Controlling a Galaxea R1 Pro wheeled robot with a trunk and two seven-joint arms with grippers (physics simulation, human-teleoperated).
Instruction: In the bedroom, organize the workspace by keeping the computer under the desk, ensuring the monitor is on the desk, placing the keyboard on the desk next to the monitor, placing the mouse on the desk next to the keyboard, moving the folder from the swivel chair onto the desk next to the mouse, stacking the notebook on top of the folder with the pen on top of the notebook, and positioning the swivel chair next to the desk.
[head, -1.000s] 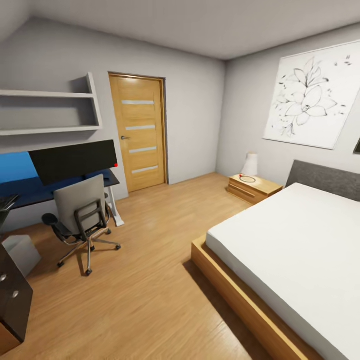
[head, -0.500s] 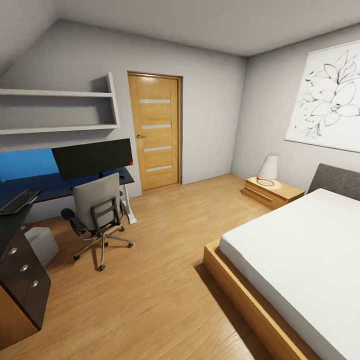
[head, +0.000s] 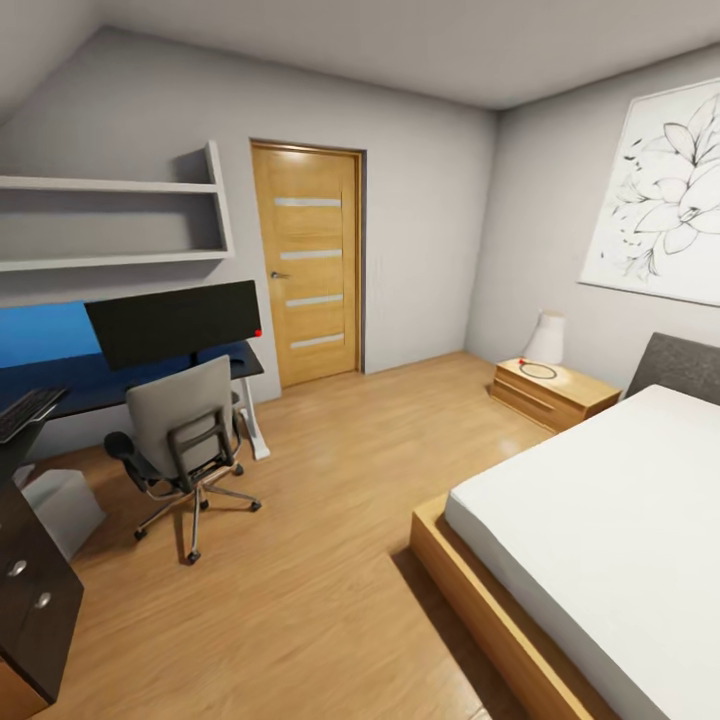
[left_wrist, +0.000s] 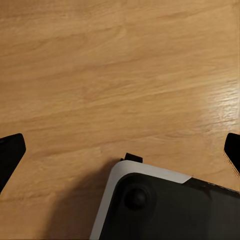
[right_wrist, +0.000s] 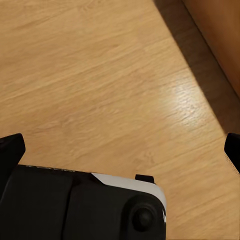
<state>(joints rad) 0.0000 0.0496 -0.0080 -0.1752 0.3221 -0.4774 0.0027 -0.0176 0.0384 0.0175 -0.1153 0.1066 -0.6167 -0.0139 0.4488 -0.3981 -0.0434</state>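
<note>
Head view, far left: the black three-drawer unit (head: 30, 610) of the desk (head: 90, 385) stands at the frame edge, round silver knobs visible. The keyboard (head: 25, 410) lies on the glossy black top above it, partly cut by the frame edge. The computer (head: 62, 508), a pale box, sits on the wood floor (head: 320, 500) in the shadow below the desk top, beside the drawer unit.

Above the desk, white wall shelves (head: 110, 220) are fixed to the grey wall. The blue back panel (head: 40, 335) runs behind the desk top. The monitor (head: 175, 322) stands upright on the desk, black screen facing the room.

The swivel chair (head: 180, 435) stands on its chrome star base just in front of the monitor section of the desk, backrest turned toward the camera; the seat surface is hidden. Mouse, folder, notebook and pen cannot be made out.

Centre: a closed wooden door (head: 308, 275). Right: a wooden nightstand (head: 552, 392) carrying a white lamp (head: 546, 338), a flower picture (head: 665, 215) on the wall, and a bed (head: 600, 520) with a white mattress.

Left wrist view: left gripper (left_wrist: 120, 150) fingers spread wide apart over bare floor, nothing between them.

Right wrist view: right gripper (right_wrist: 122, 150) fingers likewise spread apart over bare floor, holding nothing
</note>
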